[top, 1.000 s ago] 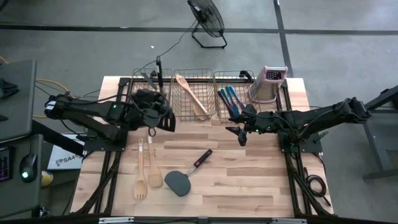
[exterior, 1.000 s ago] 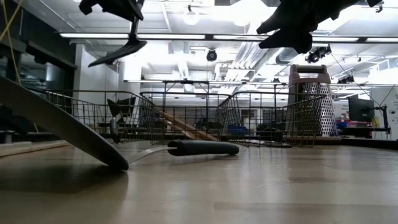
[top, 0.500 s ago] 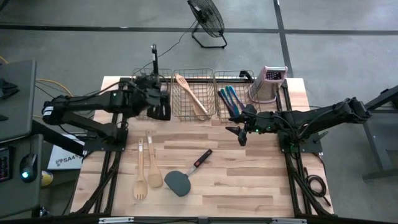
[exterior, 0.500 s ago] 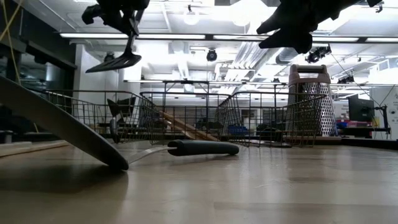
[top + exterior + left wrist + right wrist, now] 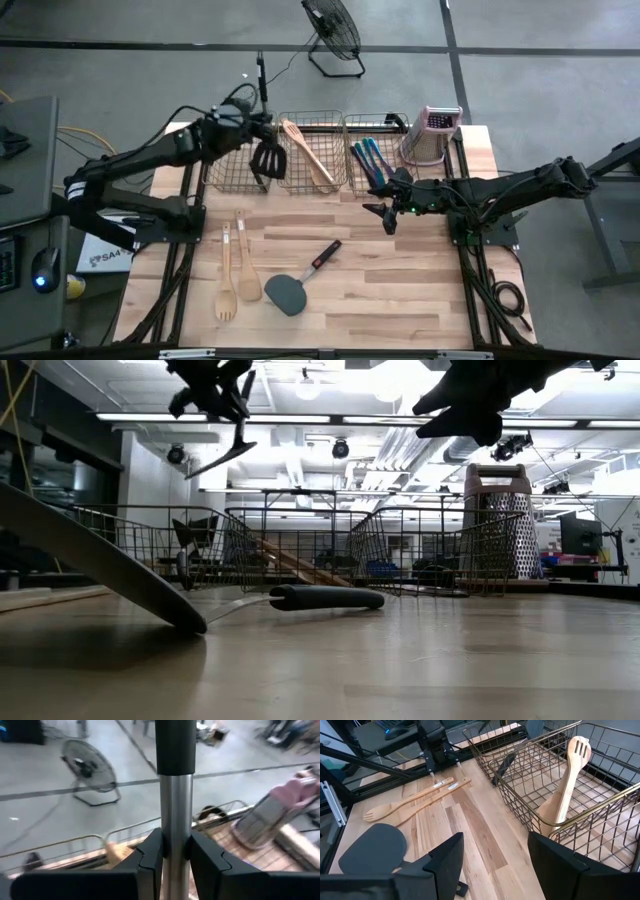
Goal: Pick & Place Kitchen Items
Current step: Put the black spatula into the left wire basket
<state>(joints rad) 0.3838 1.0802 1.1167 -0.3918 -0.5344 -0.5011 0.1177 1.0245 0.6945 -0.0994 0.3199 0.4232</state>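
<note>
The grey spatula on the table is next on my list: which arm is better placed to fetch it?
The right. Its gripper hangs open and empty nearer the grey spatula, while the left gripper is over the left basket, jaws shut on a black slotted spatula.

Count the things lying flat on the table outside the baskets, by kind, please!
Wooden fork: 1
Wooden spoon: 1
Grey spatula: 1
Total: 3
</note>
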